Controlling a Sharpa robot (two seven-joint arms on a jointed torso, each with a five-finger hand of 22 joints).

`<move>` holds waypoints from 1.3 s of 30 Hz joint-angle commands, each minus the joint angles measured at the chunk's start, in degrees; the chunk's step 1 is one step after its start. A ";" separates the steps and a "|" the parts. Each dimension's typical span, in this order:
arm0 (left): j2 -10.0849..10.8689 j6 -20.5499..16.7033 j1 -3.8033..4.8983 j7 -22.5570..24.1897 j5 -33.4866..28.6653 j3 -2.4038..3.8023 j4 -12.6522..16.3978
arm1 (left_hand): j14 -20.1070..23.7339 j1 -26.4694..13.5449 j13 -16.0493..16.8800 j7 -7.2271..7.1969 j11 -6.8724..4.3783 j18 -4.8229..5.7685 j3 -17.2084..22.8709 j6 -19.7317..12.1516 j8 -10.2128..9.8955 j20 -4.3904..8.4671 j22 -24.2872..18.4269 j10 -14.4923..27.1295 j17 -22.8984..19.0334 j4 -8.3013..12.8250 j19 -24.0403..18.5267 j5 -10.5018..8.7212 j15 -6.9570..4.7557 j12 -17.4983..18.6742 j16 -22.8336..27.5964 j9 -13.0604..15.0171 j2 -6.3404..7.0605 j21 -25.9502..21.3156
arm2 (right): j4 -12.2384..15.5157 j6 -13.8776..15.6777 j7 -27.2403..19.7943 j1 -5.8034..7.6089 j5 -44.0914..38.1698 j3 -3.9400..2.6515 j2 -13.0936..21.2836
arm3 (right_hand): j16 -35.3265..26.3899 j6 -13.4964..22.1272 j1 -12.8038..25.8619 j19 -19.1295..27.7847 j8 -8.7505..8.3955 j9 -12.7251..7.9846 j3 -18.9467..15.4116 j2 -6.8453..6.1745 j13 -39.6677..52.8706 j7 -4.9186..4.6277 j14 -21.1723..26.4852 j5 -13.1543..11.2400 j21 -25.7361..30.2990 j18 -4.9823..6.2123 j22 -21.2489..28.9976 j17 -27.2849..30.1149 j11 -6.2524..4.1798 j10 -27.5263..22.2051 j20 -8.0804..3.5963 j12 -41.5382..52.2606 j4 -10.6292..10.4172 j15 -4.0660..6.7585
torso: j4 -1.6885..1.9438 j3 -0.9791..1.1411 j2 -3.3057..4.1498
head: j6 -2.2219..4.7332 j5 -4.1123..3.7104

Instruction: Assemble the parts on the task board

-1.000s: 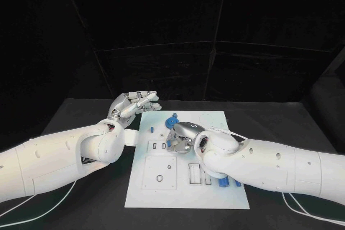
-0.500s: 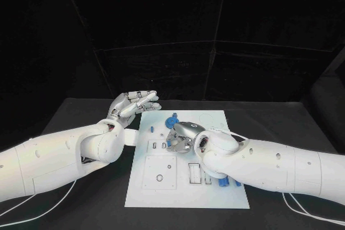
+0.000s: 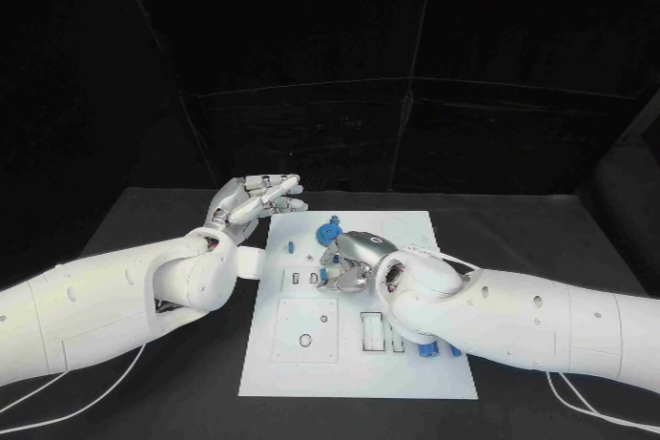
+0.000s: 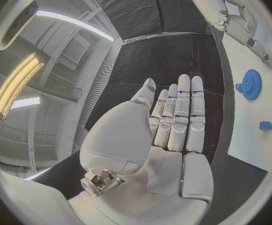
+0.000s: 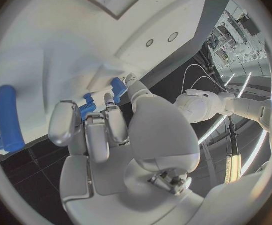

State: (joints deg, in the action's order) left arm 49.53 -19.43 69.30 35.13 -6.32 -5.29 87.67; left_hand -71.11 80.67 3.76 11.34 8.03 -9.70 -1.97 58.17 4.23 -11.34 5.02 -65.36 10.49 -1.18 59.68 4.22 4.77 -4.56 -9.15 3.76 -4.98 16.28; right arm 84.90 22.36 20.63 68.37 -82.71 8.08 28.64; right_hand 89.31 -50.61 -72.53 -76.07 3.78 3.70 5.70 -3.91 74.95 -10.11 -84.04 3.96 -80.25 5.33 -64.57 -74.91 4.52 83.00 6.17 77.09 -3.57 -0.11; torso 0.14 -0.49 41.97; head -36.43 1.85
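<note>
Task board (image 3: 360,364) lies lengthwise away from the robot on the black bench (image 3: 550,240), its blue gear (image 3: 327,234) standing near the far end, just beyond the right hand (image 3: 351,263) – that hand is plainly the nearer. Right hand is down over the board's middle, fingers (image 5: 88,130) opening around a small blue part (image 5: 101,99) left standing on the white surface. Left hand (image 3: 255,199) hovers off the board's far left corner, fingers (image 4: 180,115) straight and side by side – holding nothing
</note>
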 commanded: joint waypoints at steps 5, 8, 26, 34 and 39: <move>0.54 1.38 0.09 -3.81 5.53 0.05 0.21 | -6.07 -1.46 0.22 -0.59 -1.24 -0.90 -0.92 1.11 0.02 1.85 1.13 -3.18 2.91 -0.59 4.25 -0.18 -1.75 -0.07 -2.47 0.04 0.51 2.62 | 2.01 5.86 -12.94 0.11 1.22 -0.06 2.79 | -0.17 0.59 -1.24 -0.04 -0.04 0.13 -1.13 -0.32 5.14 0.00 -5.46 -0.82 0.29 -0.49 -0.22 -12.96 0.47 0.06 0.68 -0.25 -0.13 -0.60 | 0.04 0.00 -0.16 | 0.13 0.16; 1.12 2.08 0.09 -7.30 9.43 0.05 0.47 | -10.11 -2.87 0.67 -1.40 -2.16 -0.89 -2.08 1.91 0.12 2.99 2.03 -5.85 5.42 -1.59 6.93 -0.25 -2.88 -0.70 -4.91 0.14 1.09 4.53 | 3.42 6.10 -18.62 0.17 3.16 -0.10 5.08 | -0.36 0.44 -2.11 0.22 0.11 0.21 -1.45 0.06 5.00 0.03 -5.35 -0.85 0.48 -0.41 0.20 -12.49 0.46 -0.08 0.72 -0.42 -0.08 -0.61 | 0.05 0.03 -0.16 | 0.24 0.29; 2.58 17.32 4.74 -43.48 40.54 -0.01 -1.32 | -16.78 -4.82 25.23 -6.13 -7.16 1.41 -2.93 5.17 6.21 8.32 31.69 -7.78 70.85 -7.39 15.11 -0.08 -7.82 -28.36 -73.54 6.52 1.06 38.65 | 7.80 2.15 -28.51 6.57 27.24 -0.29 19.82 | -2.55 -5.12 -6.13 2.71 2.00 0.64 -3.17 2.94 2.32 1.53 -4.28 4.44 3.01 0.44 4.92 -8.07 -1.01 -1.35 -0.42 -3.88 1.37 0.70 | -0.13 0.84 -1.90 | -0.38 1.04; -1.57 22.00 7.04 -57.45 48.72 -1.40 -2.87 | -18.89 -13.81 49.20 -7.38 -8.03 5.63 -9.25 2.34 15.59 8.93 62.63 -8.48 79.51 -15.37 22.86 -1.33 -8.74 -53.71 -80.85 14.62 -0.01 61.25 | 6.79 1.52 -28.54 7.72 29.11 -0.29 21.09 | -2.69 -5.40 -6.20 2.72 1.87 0.51 -3.59 3.09 2.05 1.60 -4.26 5.59 3.19 0.45 5.08 -7.91 -1.09 -1.39 -0.54 -4.24 1.47 0.80 | -0.07 1.14 -2.36 | -0.74 1.23; -4.87 25.17 8.80 -64.06 51.19 -3.25 -4.12 | -18.89 -13.07 51.94 -7.45 -8.20 6.10 -10.91 -0.28 19.71 9.00 66.06 -7.96 79.51 -15.51 23.60 -1.38 -8.70 -56.70 -80.85 18.53 -0.68 63.45 | 6.36 0.98 -28.26 7.88 29.32 -0.29 20.97 | -2.76 -5.39 -6.30 2.74 1.78 0.46 -3.73 3.08 1.93 1.61 -4.24 5.93 3.26 0.47 5.18 -7.79 -1.12 -1.44 -0.57 -4.40 1.57 0.82 | -0.09 1.18 -2.45 | -0.82 1.33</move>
State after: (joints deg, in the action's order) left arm 44.97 0.86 77.77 -20.34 39.80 -8.56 83.79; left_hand -84.05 67.42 55.50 3.89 -0.15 -4.21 -12.57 58.19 23.48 -2.35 70.82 -73.68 74.95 -16.79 82.98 3.10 -3.59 -61.02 -89.83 21.85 -5.29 79.54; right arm 91.31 24.43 -6.86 76.09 -55.26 7.81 49.68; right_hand 86.80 -55.74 -78.35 -73.40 5.48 4.22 2.28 -0.81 75.03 -8.47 -83.93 9.68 -77.39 5.32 -59.44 -74.93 3.58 81.66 5.73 72.88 -2.09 0.22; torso 0.04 0.63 39.66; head -37.16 3.14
